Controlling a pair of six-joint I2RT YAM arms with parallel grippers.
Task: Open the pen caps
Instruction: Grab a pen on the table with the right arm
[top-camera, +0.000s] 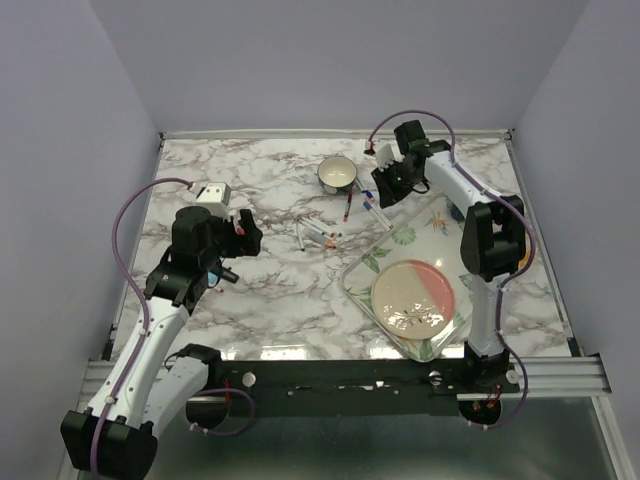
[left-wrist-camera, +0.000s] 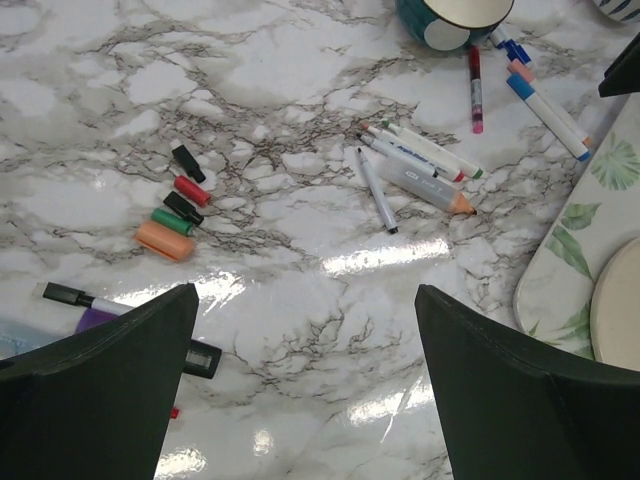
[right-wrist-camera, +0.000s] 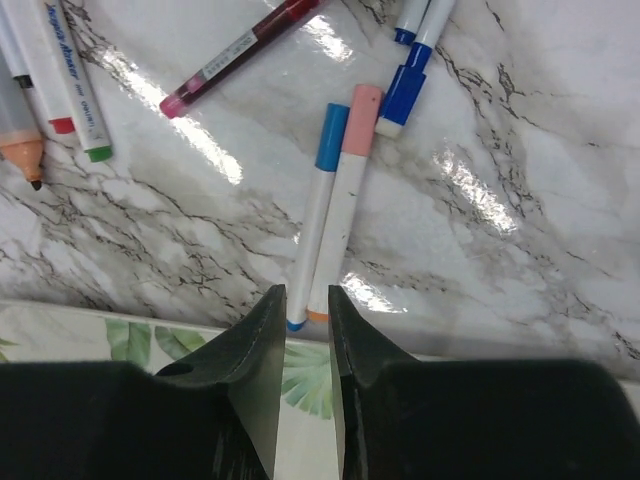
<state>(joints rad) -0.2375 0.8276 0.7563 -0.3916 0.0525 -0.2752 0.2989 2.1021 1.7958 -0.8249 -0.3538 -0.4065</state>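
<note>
As both pens (right-wrist-camera: 335, 220) lie parallel, caps (right-wrist-camera: 332, 137) face the bowl (left-wrist-camera: 412, 12).

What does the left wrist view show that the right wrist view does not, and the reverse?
Only the left wrist view: a row of loose caps on the table, the cup, and the left claw, wide open. Only the right wrist view: the right claw, with a narrow empty gap between its fingers. Both: the pink-capped pen lying beside the blue-capped pen, the dark red pen, and the leaf-patterned tray.
</note>
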